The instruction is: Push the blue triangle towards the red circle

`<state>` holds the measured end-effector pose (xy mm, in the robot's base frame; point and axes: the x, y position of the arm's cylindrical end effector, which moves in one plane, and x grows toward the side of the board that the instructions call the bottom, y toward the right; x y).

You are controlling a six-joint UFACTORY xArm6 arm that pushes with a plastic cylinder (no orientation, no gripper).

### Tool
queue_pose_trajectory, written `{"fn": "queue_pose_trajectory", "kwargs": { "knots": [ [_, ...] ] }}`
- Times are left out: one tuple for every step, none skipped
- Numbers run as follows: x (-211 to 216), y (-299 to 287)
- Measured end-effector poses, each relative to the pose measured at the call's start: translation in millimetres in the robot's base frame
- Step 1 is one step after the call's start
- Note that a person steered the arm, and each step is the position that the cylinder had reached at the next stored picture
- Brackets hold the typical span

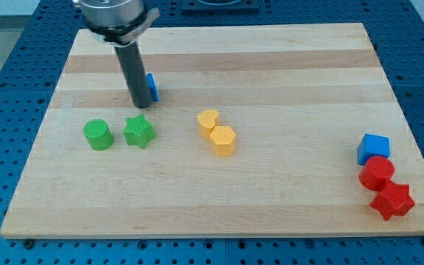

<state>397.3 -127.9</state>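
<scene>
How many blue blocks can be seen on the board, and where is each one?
2. One blue block, mostly hidden behind my tip, lies near the view's top left. The other blue block sits at the view's right, touching the red circle below it.

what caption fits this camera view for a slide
My tip touches the small blue triangle block, far from the red circle block.

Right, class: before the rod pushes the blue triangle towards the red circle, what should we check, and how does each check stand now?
1. My tip touches the blue triangle: cannot tell, the rod hides most of it.
2. Tip is on the triangle's far side from the red circle: ok.
3. Yellow blocks clear of the path: not ok.
4. Blue cube beside the circle: not ok.
</scene>
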Motion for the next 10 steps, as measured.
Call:
{"fn": "queue_pose_trajectory", "kwargs": {
  "knots": [
    [13.3,-11.8],
    [33.5,-47.0],
    [27.1,-69.3],
    [-25.8,-69.2],
    [-25.9,-66.8],
    [-19.7,-34.9],
    [-17.5,2.9],
    [-17.5,64.4],
    [-17.6,88.7],
    [-17.6,88.2]
  ]
}}
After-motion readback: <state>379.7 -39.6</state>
